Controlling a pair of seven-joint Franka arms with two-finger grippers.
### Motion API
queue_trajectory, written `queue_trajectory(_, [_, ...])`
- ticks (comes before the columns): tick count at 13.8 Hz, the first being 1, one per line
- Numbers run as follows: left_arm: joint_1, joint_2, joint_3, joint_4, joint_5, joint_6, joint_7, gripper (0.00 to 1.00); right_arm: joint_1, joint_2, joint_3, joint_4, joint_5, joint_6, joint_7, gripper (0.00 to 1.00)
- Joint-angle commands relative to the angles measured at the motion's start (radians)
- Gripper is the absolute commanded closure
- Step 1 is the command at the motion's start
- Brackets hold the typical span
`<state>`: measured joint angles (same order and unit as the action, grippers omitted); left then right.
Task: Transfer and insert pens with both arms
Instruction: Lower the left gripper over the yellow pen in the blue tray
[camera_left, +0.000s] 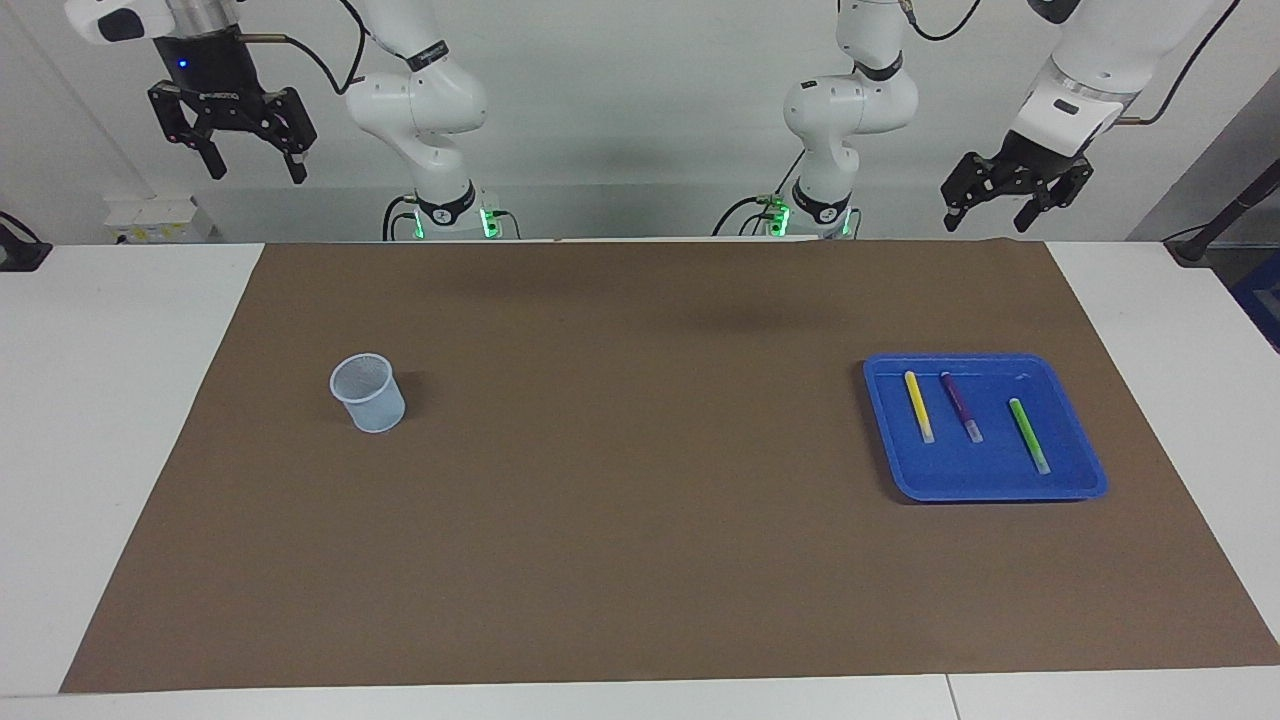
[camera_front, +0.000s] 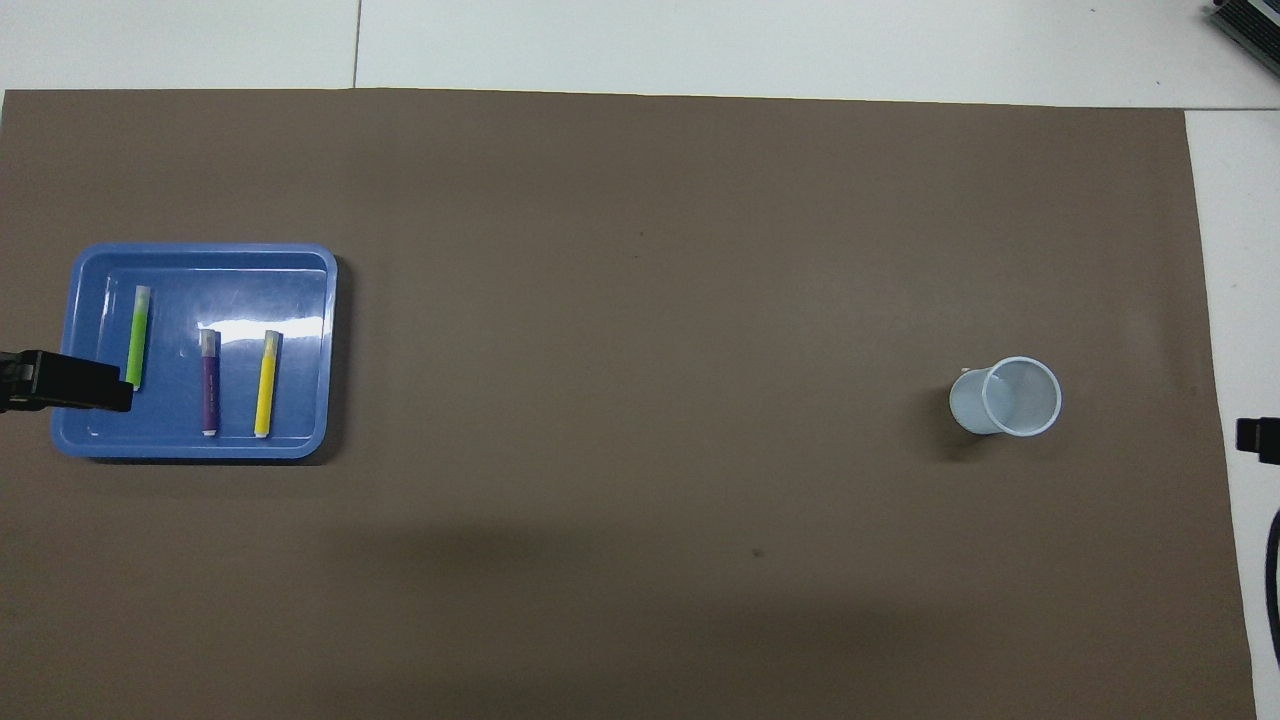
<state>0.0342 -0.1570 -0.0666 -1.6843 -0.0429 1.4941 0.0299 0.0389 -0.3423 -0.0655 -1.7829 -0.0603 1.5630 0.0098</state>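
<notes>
Brown tabletop (camera_left: 640, 560): pens (camera_left: 958, 408) in a tray (camera_left: 985, 485) at three o'clock, cup (camera_left: 369, 393) at nine; left tool (camera_left: 1005, 205) and right tool (camera_left: 245, 140) wait raised, wide, holding nothing.

In the overhead view the left gripper (camera_front: 70, 385) shows only as one black fingertip poking in from the picture's edge; the rest of it and its arm are cut off, and the tip covers the near end of the green pen (camera_front: 138, 335) and part of the blue tray (camera_front: 200, 445). The right gripper (camera_front: 1258, 436) shows there only as a small black block at the opposite edge. In the facing view both arms run out of the top of the picture, their upper links unseen. The inside bottom of the pale cup (camera_left: 368, 392) cannot be made out. The tabletop (camera_left: 130, 400) is cut off at the left and bottom of the overhead view.
</notes>
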Motion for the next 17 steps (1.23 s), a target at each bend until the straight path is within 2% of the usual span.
queue_trajectory(1, [0.006, -0.026, -0.002, -0.023, 0.011, 0.012, -0.008, 0.00, 0.019, 0.023, 0.013, 0.006, 0.007, -0.036, -0.020, 0.00])
queue_trajectory(5, [0.006, -0.027, -0.002, -0.025, 0.011, 0.011, -0.007, 0.00, 0.019, 0.166, 0.013, 0.080, 0.048, -0.038, -0.031, 0.00])
queue_trajectory(8, [0.006, -0.027, -0.002, -0.026, 0.011, 0.012, -0.005, 0.00, 0.024, 0.273, 0.021, 0.174, 0.046, -0.052, -0.034, 0.00])
queue_trajectory(12, [0.004, -0.027, -0.002, -0.031, 0.011, 0.014, -0.005, 0.00, 0.042, 0.269, 0.023, 0.116, 0.046, 0.012, -0.030, 0.00])
queue_trajectory(17, [0.006, -0.027, -0.002, -0.052, 0.009, 0.035, -0.001, 0.00, 0.039, 0.273, 0.047, 0.112, 0.048, 0.002, -0.028, 0.00])
